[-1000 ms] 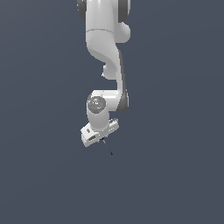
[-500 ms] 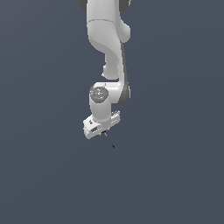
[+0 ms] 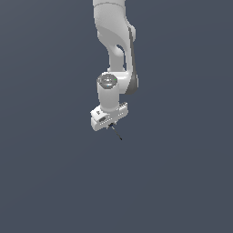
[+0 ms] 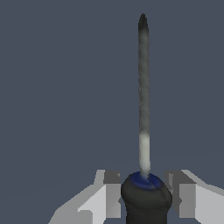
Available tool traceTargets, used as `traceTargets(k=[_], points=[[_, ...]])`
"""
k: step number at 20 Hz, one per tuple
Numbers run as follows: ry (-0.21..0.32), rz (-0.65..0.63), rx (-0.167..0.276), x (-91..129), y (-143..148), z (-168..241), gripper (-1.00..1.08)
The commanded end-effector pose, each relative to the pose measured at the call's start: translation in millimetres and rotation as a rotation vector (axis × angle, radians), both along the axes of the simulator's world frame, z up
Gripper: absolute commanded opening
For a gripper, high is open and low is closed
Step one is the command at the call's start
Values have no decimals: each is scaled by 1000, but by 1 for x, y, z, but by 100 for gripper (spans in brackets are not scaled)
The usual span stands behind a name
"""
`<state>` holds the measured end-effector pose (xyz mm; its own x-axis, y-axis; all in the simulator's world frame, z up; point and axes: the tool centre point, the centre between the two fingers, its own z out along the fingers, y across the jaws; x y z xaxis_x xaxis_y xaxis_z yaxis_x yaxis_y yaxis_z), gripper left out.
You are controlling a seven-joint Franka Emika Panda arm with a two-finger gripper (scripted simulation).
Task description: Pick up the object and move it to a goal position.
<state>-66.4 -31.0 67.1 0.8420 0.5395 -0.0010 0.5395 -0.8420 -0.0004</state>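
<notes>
End effector [image 4: 144,197] is gripping the screwdriver [image 4: 143,105] by its handle only, shaft sticking far out — it's risking pivoting or slipping during transport.

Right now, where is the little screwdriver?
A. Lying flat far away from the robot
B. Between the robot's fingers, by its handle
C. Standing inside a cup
B: in the wrist view the screwdriver's black handle sits between the two fingers of the gripper, its thin shaft pointing away from it.

Flat, even, shadowless render; wrist view coarse and soft.
</notes>
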Motion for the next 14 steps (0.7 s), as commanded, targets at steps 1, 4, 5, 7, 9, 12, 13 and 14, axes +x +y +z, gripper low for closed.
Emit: traceTargets(k=[1, 4, 5, 7, 9, 12, 13, 14], points=[[-1, 0, -1, -12, 3, 7, -100], [-1, 0, -1, -24, 7, 14, -100], [-1, 0, -1, -27, 8, 16, -100], [-1, 0, -1, -32, 9, 19, -100], [-1, 0, -1, -36, 10, 22, -100], [-1, 0, 0, -39, 12, 24, -100], [-1, 0, 0, -40, 12, 24, -100], [-1, 0, 0, -40, 12, 24, -100]])
